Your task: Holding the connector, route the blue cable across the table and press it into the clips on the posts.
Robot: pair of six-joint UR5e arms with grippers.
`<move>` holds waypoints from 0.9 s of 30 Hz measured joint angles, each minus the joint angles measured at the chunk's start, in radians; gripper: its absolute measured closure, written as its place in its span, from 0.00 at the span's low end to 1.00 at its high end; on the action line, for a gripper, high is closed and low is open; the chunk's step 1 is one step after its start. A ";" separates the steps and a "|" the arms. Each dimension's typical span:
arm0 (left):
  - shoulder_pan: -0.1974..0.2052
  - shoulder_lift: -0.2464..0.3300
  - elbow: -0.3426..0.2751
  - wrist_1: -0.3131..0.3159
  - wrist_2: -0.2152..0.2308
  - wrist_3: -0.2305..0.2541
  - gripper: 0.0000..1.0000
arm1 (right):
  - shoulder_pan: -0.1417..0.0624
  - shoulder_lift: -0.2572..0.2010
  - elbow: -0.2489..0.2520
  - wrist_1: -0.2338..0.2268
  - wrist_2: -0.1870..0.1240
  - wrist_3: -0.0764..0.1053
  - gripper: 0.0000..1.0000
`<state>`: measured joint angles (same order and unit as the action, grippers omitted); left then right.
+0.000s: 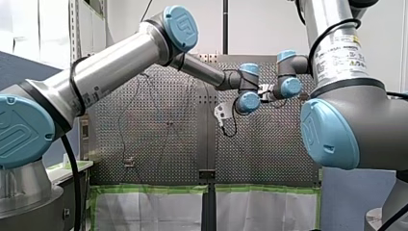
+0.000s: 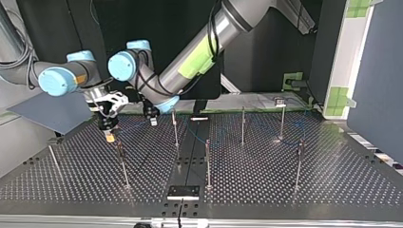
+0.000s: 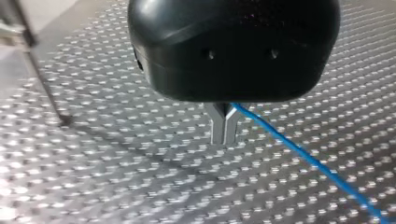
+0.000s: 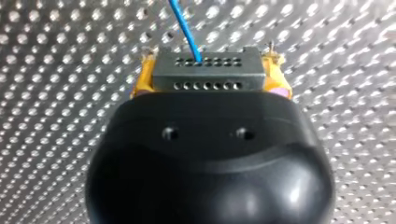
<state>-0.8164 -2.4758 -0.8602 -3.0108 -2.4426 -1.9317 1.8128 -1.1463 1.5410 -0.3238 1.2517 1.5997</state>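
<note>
Right gripper (image 4: 210,75): clamped on the connector (image 4: 219,77), yellow pads (image 4: 141,81) tight on its two short ends. The connector's long axis runs pad to pad, across the gripper. Its holed face, two rows, is turned toward the wrist camera. Blue cable (image 4: 186,29) leaves a hole in the farther row and runs ahead of the gripper over the table (image 4: 56,93), cut off at the frame edge.

Left gripper (image 3: 224,130): metal fingers (image 3: 217,133) pinched together with no gap. The cable comes out from between them near their root and trails off over the table, out of frame. The black housing hides the fingers' upper part.

Top view: both grippers point down over the table's edge on the arms' side, toward that view's left corner. Right gripper (image 2: 109,130) is nearer the corner, left gripper (image 2: 152,118) near it toward the middle. This view shows the posts (image 2: 207,164), upright and spread across the table. The connector is too small to read here, and the cable is just faint blue traces among the posts.

Front view: the wrists block both grippers, so neither the grip nor the connector can be made out.
</note>
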 joint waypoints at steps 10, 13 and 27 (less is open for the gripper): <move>-0.019 0.049 0.000 -0.054 -0.085 -0.010 1.00 | -0.004 -0.047 0.000 0.003 -0.036 0.006 1.00; -0.030 0.051 0.000 -0.058 -0.107 -0.008 1.00 | -0.006 -0.071 0.000 0.009 -0.049 0.007 1.00; -0.065 0.051 0.000 0.028 -0.029 0.049 1.00 | -0.005 -0.125 0.000 0.052 -0.072 -0.007 1.00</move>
<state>-0.8813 -2.4252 -0.8602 -2.9829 -2.4718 -1.8830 1.8075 -1.2709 1.5410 -0.2714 1.1798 1.5931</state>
